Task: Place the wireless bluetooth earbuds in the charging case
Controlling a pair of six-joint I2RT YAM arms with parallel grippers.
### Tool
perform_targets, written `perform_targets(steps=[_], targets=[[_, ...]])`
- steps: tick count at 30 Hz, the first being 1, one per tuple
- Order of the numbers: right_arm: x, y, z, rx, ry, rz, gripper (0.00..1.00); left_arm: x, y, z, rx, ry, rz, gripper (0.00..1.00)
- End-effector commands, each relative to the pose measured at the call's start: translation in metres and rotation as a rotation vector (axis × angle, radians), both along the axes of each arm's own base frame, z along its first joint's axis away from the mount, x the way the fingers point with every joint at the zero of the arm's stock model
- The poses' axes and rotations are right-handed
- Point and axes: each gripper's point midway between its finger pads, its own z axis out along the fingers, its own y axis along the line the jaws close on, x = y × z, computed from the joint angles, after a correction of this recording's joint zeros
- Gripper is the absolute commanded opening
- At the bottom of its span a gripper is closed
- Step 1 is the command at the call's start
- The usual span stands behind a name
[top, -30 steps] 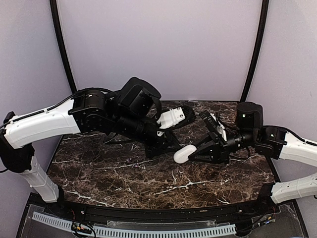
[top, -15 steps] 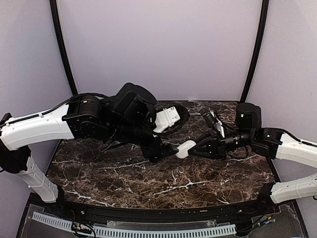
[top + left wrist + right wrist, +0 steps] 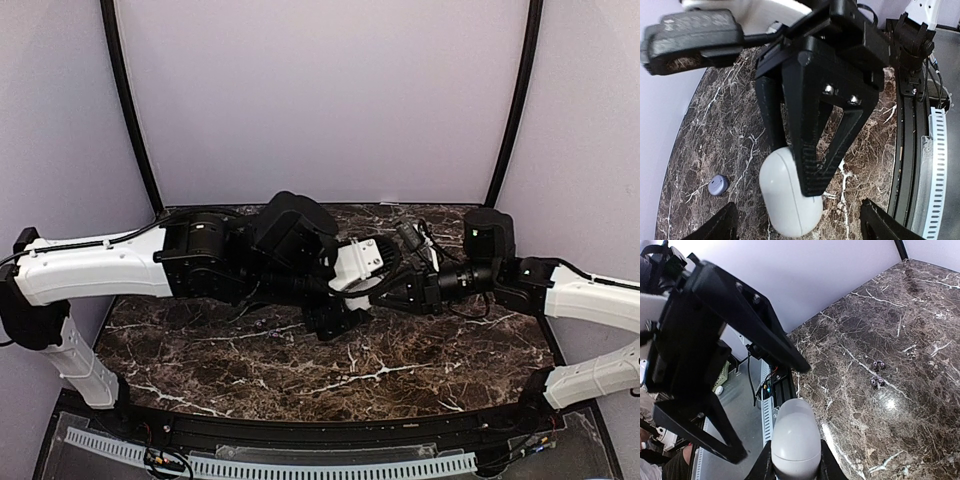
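A white oval pebble (image 3: pixel 785 200) with a thin seam hangs above the marble, pinched between the black fingers (image 3: pixel 807 150) of my right gripper (image 3: pixel 795 467), which is shut on its near end (image 3: pixel 795 440). My left gripper (image 3: pixel 802 225) is open wide. Its two fingertips sit at the bottom corners of the left wrist view, either side of the pebble and clear of it. On the table below, towards the back, lies a small glossy lavender rounded thing (image 3: pixel 718 184); the white pebble is most likely the charging case. In the top view both grippers meet mid-table (image 3: pixel 375 290). The earbuds are most likely among the small shiny things on the marble.
The dark marble table (image 3: pixel 250 350) ends at a black rail with a white cable chain (image 3: pixel 935 165) on the near side. Two pairs of tiny shiny dots (image 3: pixel 876 374) sit on the marble. The left arm's bulk (image 3: pixel 280 255) covers the table's middle back.
My right arm carried the white pebble down and to the left, towards the left gripper. The left gripper went from nearly shut to wide open and now straddles the pebble.
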Motion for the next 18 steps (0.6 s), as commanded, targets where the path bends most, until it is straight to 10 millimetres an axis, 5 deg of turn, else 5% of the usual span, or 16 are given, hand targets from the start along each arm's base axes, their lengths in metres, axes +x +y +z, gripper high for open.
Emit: perform_targets(steps=[1,11,18], targets=[[0.007,0.004,0.018,0.059,-0.012,-0.018,0.0,0.009,-0.008,0.011,-0.003,-0.053,0.019,0.81],[0.008,0.004,0.014,0.057,0.014,-0.024,0.0,0.026,-0.016,-0.017,0.117,-0.081,0.079,0.46],[0.014,0.001,0.013,0.051,0.023,-0.053,0.0,0.03,-0.014,-0.027,0.152,-0.089,0.104,0.52]])
